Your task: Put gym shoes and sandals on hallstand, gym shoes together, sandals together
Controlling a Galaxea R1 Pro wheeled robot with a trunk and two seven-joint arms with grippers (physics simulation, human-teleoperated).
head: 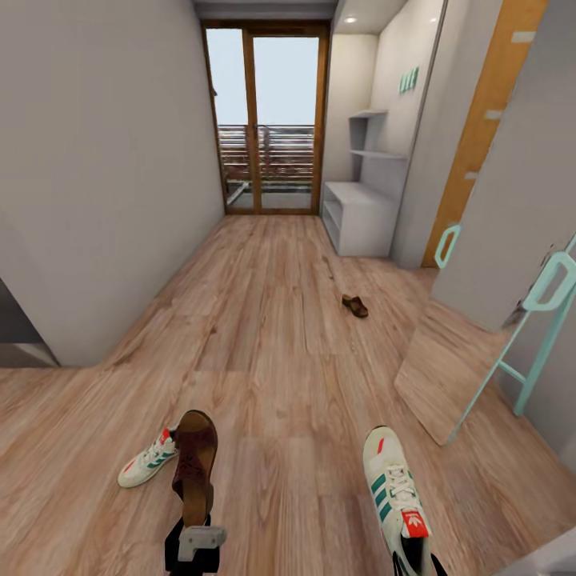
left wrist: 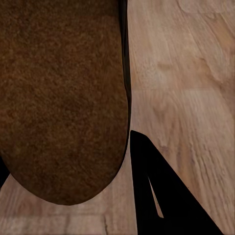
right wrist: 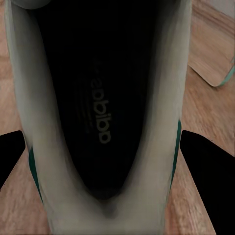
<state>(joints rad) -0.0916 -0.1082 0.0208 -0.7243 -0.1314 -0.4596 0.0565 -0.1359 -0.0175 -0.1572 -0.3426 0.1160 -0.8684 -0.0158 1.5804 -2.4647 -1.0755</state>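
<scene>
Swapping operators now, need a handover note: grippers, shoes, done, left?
Left gripper: shut on a dark reddish-brown leather sandal.
Right gripper: shut on a white green-striped gym shoe.
Second gym shoe lies on the wood-plank floor beside the left arm; second sandal lies further up the corridor.
Pale grey hallstand is far ahead, right wall, no shoes on it.
Left: rack all four, paired.

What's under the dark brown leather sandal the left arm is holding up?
Below the raised brown sandal lies light wood-plank floor, and a white green-striped sneaker sits partly behind it. The sandal covers that sneaker's heel end and the floor directly beneath.
</scene>
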